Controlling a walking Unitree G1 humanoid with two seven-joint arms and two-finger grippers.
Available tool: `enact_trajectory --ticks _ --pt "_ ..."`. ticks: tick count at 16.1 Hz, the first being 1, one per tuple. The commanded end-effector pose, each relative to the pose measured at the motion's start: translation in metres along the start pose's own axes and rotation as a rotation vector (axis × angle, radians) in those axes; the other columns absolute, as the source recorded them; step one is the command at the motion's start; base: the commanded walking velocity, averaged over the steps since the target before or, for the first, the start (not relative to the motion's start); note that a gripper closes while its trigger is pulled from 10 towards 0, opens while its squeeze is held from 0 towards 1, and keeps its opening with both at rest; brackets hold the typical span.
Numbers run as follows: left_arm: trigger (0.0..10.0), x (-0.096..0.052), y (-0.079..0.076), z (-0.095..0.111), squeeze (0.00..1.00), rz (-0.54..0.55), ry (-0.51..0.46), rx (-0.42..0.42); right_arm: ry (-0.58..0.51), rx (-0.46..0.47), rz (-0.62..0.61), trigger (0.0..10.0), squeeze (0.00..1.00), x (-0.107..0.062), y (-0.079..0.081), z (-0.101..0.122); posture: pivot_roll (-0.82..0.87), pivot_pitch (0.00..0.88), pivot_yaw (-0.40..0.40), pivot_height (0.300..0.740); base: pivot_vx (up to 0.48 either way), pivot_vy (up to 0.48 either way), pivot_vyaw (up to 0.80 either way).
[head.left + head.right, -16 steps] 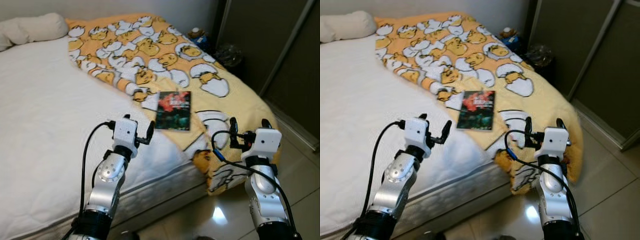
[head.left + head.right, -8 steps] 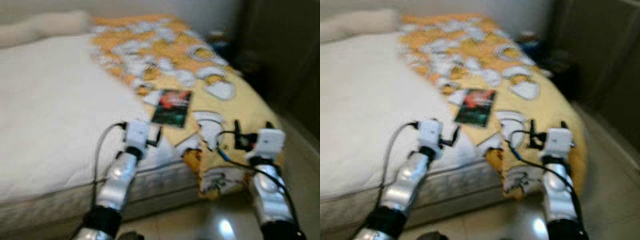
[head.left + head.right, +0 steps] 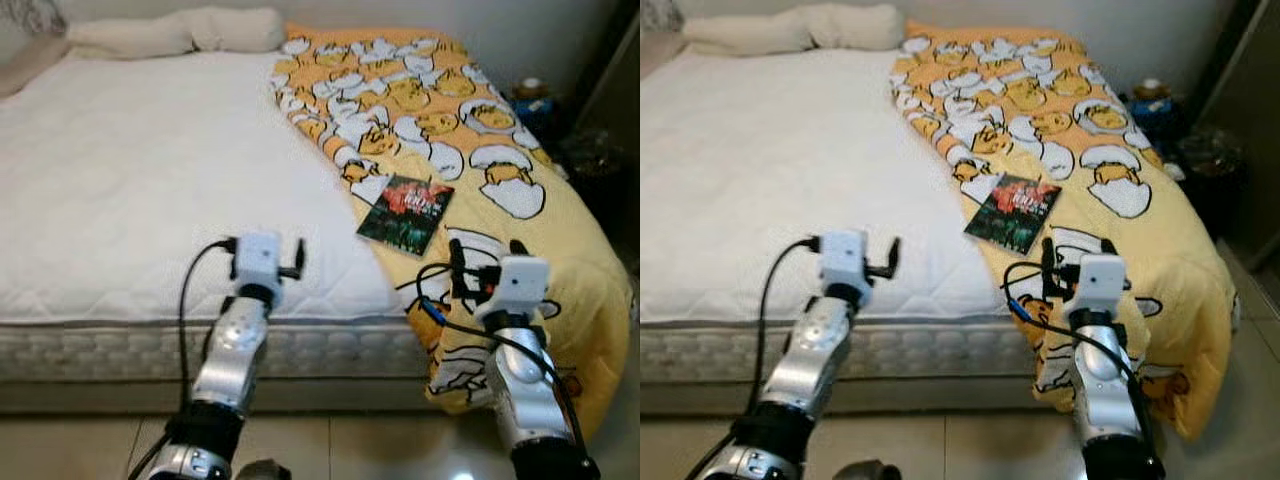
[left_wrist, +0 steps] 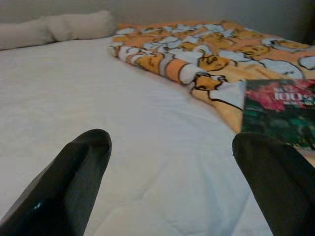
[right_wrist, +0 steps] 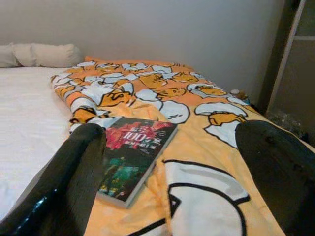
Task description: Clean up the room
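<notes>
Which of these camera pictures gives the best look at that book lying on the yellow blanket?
The right wrist view: the book lies whole and close, its cover printing showing. Both eye views show it whole but small on the blanket, from above. The left wrist view cuts it off at the picture's edge.

Bed (image 3: pixel 130 180): a wide mattress under a white quilted cover, its side edge showing a stitched band just above the floor.
Pillows (image 3: pixel 180 30): long cream pillows lying along the head of the bed, against the wall.
Wall (image 5: pixel 172 29): plain and pale, running behind the head of the bed.
Floor (image 3: pixel 350 445): glossy light tiles with dim reflections.
Wardrobe (image 3: pixel 1255 120): a tall dark panel beside the bed, with a pale frame edge.
Corner clutter (image 3: pixel 1152 100): small dark objects on the floor between bed and wardrobe, too indistinct to identify.
Light: soft and even.
</notes>
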State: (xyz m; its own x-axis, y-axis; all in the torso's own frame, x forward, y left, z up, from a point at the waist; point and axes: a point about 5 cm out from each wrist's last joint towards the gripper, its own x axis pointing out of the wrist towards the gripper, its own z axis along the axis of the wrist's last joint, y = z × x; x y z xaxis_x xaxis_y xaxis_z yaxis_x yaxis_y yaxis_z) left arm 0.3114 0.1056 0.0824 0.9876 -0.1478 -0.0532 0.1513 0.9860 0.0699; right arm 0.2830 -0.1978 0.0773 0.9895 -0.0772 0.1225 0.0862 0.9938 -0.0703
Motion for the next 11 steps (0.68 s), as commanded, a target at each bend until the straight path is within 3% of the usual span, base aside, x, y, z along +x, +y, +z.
enact_trajectory --ticks 1,11 --pt "10.0 0.0 0.0 0.004 0.0 -0.018 -0.021 0.026 -0.015 0.002 -0.004 10.0 0.0 0.003 0.0 0.004 -0.07 0.023 0.024 0.74 0.0 0.0 0.0" --pt "10.0 -0.005 -0.01 0.013 0.0 -0.052 -0.108 0.023 -0.012 -0.013 -0.01 10.0 0.0 0.003 -0.004 0.003 -0.08 0.025 0.03 0.74 0.315 -0.29 0.0"
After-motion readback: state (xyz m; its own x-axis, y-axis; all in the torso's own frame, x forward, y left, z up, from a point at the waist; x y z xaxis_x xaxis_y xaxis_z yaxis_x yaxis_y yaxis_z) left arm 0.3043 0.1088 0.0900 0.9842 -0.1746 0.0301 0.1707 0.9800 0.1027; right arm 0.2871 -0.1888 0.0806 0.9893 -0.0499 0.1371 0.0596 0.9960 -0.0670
